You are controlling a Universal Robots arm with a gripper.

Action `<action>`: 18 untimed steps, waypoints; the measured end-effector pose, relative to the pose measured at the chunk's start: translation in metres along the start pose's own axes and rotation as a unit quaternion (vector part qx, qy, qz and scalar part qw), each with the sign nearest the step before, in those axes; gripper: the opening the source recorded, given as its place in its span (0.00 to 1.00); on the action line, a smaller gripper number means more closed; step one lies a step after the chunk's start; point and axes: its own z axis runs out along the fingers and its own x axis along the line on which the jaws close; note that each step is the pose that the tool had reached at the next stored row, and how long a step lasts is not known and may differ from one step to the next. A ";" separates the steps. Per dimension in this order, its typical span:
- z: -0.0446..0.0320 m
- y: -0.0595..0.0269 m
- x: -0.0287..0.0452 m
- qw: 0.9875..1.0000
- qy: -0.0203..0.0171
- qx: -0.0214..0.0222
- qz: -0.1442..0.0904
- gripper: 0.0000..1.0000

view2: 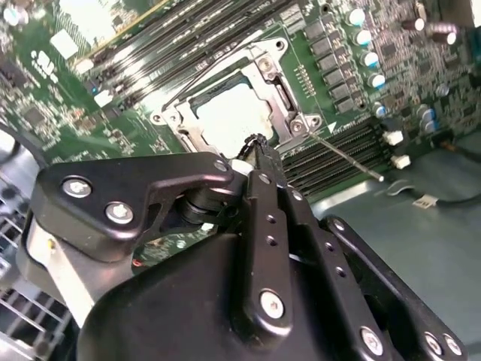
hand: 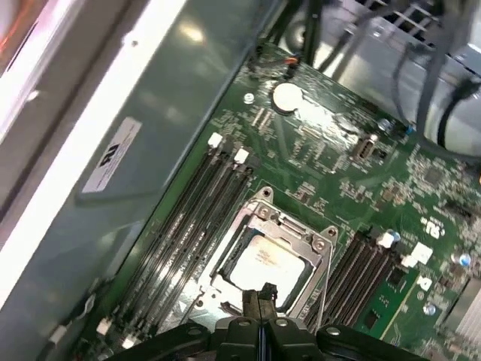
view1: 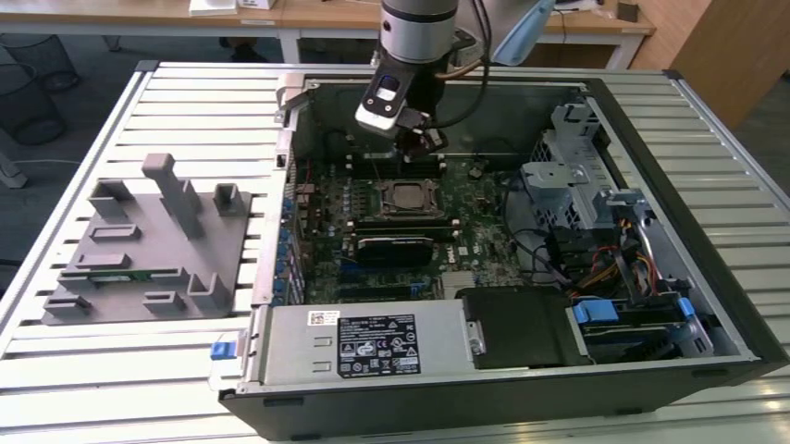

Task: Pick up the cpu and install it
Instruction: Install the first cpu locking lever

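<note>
- The gripper's (view2: 259, 147) two black metal fingers (view2: 264, 167) are pressed together at their tips, clenched with nothing between them (the first wrist view shows the same closed pair (hand: 261, 295)).
- The fingertips hang just over the near edge of the cpu (view2: 229, 116), a small flat square chip with a silvery metal top, which lies seated in the socket.
- That socket (hand: 264, 252), a square silver metal frame on the green motherboard, is the landmark here: the cpu (hand: 264, 262) fills its middle, and the frame around it is open.
- Rows of long black memory slots (hand: 197, 226) run along both sides of the socket.
- In the exterior view the gripper (view1: 417, 139) sits above the socket's far side, inside the open black computer case (view1: 691, 277).
- Well apart from the socket, on the exterior view's left, a grey moulded parts tray (view1: 142, 250) rests on the slatted white table (view1: 99, 370).
</note>
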 end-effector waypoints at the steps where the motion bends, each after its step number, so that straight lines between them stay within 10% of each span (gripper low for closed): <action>1: 0.0001 0.0000 0.0000 1.000 0.000 0.000 -0.009 0.11; 10: 0.0014 0.0000 0.0000 0.996 0.000 -0.001 -0.091 0.11; 18: 0.0027 0.0000 0.0000 0.987 0.000 -0.002 -0.163 0.11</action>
